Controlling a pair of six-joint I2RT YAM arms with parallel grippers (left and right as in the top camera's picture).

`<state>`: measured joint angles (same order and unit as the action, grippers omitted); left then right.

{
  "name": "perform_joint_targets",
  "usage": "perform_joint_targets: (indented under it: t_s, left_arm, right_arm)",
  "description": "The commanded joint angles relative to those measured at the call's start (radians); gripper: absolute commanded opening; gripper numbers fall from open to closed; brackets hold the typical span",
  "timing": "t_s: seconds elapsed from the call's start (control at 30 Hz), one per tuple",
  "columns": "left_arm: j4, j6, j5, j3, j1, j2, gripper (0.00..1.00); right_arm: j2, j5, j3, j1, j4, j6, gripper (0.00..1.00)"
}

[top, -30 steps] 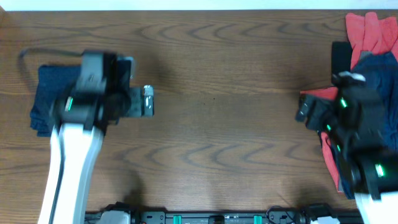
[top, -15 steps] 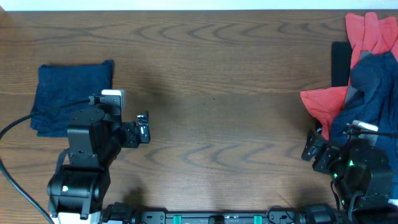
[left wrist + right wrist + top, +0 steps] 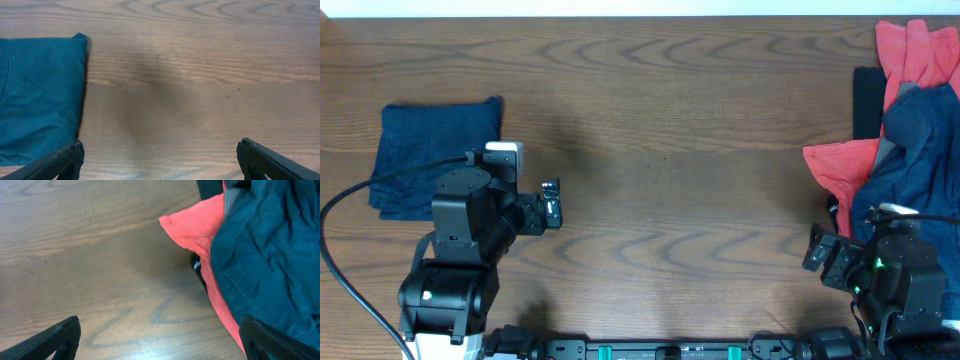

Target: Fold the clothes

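Neatly folded dark navy cloth shorts (image 3: 435,155) flat on wooden bench (image 3: 700,150), near left gripper (image 3: 551,203), wide and empty, rumpled navy and coral red garments (image 3: 910,140) beside right gripper (image 3: 817,258), wide, empty

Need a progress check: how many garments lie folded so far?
1. The folded navy garment lies flat at the left end of the table. The red and navy heap at the right edge is unfolded; anything folded beneath it would be hidden.

Left arm (image 3: 460,250), right arm (image 3: 892,285) retracted; folded shorts (image 3: 432,150) uncovered.
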<state>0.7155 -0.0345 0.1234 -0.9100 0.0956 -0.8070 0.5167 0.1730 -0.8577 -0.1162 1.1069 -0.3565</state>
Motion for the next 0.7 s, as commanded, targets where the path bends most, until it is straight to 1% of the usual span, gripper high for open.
perform_joint_targets:
  t_s: [0.0, 0.07, 0.13, 0.3, 0.37, 0.67]
  left_arm:
    - [0.001, -0.015, -0.012, -0.001, 0.002, -0.002, 0.98]
    - [0.001, -0.015, -0.012, -0.001, 0.002, -0.002, 0.98]
    - [0.001, -0.015, -0.012, -0.001, 0.002, -0.002, 0.98]
    - [0.001, -0.015, -0.012, -0.001, 0.002, -0.002, 0.98]
    - [0.001, -0.015, -0.012, -0.001, 0.002, -0.002, 0.98]
    - [0.001, -0.015, -0.012, -0.001, 0.002, -0.002, 0.98]
  right_arm:
    - [-0.005, 0.009, 0.005, -0.010, -0.004, -0.013, 0.99]
    - [-0.015, 0.011, 0.010, -0.028, -0.029, -0.010, 0.99]
    - [-0.039, 0.010, 0.035, -0.027, -0.075, 0.026, 0.99]
    - [-0.154, 0.009, 0.146, -0.015, -0.219, 0.166, 0.99]
    - [-0.210, -0.010, 0.192, -0.003, -0.261, 0.194, 0.99]
    - [-0.486, -0.073, 0.444, 0.051, -0.474, 0.201, 0.99]
